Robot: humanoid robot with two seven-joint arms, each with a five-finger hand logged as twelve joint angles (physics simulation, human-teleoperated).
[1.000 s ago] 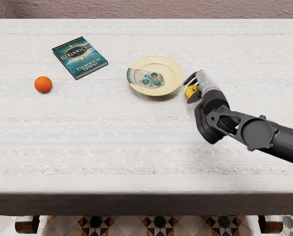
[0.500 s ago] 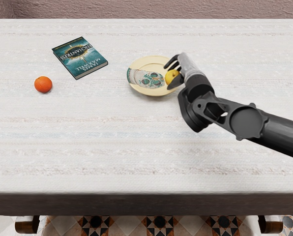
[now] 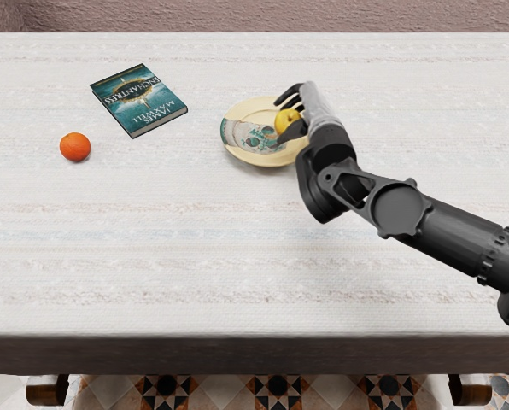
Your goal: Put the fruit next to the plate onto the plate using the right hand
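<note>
My right robot hand (image 3: 304,104) was curled around the yellow fruit (image 3: 285,121), with the fingers (image 3: 287,92) hooked over its top and far side. I held it above the right part of the plate (image 3: 253,109), inside the rim. I could not tell whether the fruit already touched the plate or hung just clear of it.

A second before, the same hand had gripped the fruit on the table (image 3: 237,248), just off the plate's right edge. Half a second before, it had been carrying the fruit across the rim. Since then the hand had travelled further left and a little away from me, and my arm (image 3: 425,224) had swung with it, so it now crossed more of the table's right half. Nothing else had shifted.

The plate's left part, with its printed pattern, lay uncovered beside the fruit. The book (image 3: 138,100) lay well apart to the left at a slant, and the orange (image 3: 75,146) sat nearer the left edge, below and left of the book. Between the plate and the book the table was bare. A broad bare stretch also ran toward the near edge, and the far edge lay well beyond the plate.
</note>
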